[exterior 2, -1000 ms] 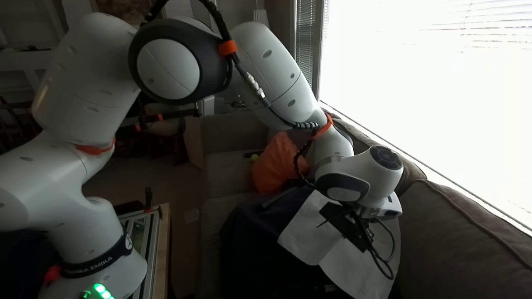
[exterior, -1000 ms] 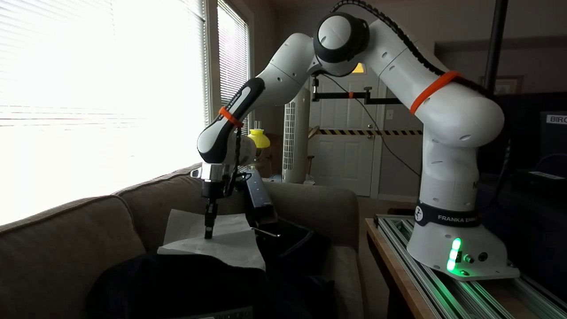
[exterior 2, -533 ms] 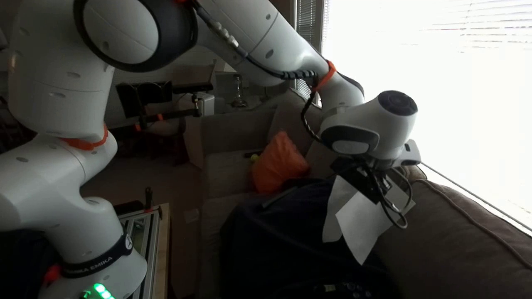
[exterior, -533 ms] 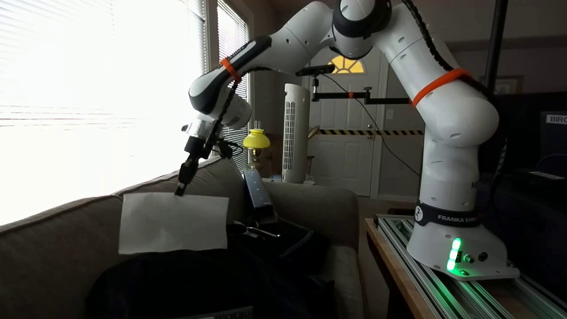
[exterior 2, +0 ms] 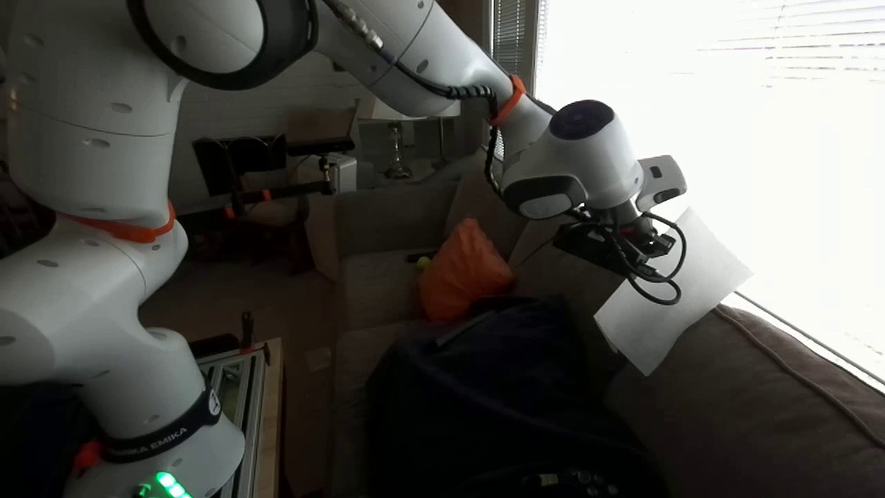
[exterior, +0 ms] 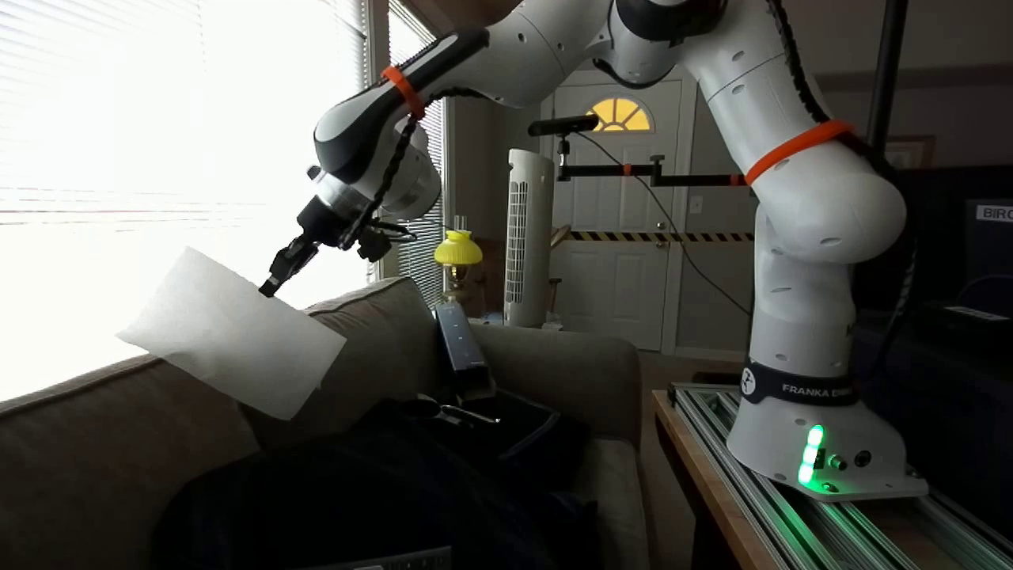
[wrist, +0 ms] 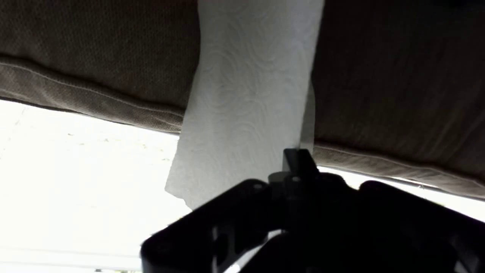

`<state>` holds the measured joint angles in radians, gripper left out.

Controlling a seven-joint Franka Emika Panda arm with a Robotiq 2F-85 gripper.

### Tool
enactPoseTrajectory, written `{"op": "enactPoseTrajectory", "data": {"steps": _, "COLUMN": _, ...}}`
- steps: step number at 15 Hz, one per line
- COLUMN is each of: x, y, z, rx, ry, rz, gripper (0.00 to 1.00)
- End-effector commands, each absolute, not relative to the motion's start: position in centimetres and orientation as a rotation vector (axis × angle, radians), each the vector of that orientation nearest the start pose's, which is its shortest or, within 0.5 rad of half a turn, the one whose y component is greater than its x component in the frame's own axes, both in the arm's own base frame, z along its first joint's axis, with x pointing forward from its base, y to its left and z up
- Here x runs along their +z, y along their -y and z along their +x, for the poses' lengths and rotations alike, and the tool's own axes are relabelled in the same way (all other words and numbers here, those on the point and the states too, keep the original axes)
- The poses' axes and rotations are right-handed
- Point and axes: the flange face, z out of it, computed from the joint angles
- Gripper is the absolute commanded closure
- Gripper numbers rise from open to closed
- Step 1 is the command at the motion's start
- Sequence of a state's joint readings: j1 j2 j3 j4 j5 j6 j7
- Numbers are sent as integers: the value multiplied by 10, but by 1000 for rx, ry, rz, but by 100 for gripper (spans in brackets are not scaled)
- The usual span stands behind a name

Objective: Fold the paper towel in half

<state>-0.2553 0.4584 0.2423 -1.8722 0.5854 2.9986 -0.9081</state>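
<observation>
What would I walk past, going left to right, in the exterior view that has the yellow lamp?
Towel → lamp → fan → door → robot base.
</observation>
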Motion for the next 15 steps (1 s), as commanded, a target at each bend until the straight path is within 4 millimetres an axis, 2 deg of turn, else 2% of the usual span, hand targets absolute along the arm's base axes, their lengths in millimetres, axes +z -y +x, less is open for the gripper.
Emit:
{"op": "enactPoseTrajectory", "data": {"steps": 1, "x": 274, "y": 14, "z": 661, "rx": -1189, "ry": 642, "rz": -2945, "gripper": 100}}
{"op": "enactPoseTrajectory", "data": {"steps": 4, "x": 212, "y": -25, "z": 637, "rx": -1131, "ry": 886, "rz": -2985, "gripper": 100}}
{"op": "enactPoseTrajectory", "data": {"steps": 7, "x": 168, "y": -45, "z": 618, "rx": -943, "ry": 1102, "rz": -2982, "gripper": 100}}
{"op": "enactPoseTrajectory", "data": {"steps": 10, "x": 147, "y": -58, "z": 597, "rx": -704, "ry": 1272, "rz": -2924, "gripper": 100}}
{"op": "enactPoseTrajectory", "data": {"steps": 13, "x": 141, "y": -63, "z": 588, "rx": -547, "ry": 1408, "rz": -2864, "gripper": 100}}
{"op": "enactPoseTrajectory", "data": {"steps": 15, "x": 145, "y": -63, "z": 585, "rx": -436, "ry": 1464, "rz": -2814, "gripper": 100}}
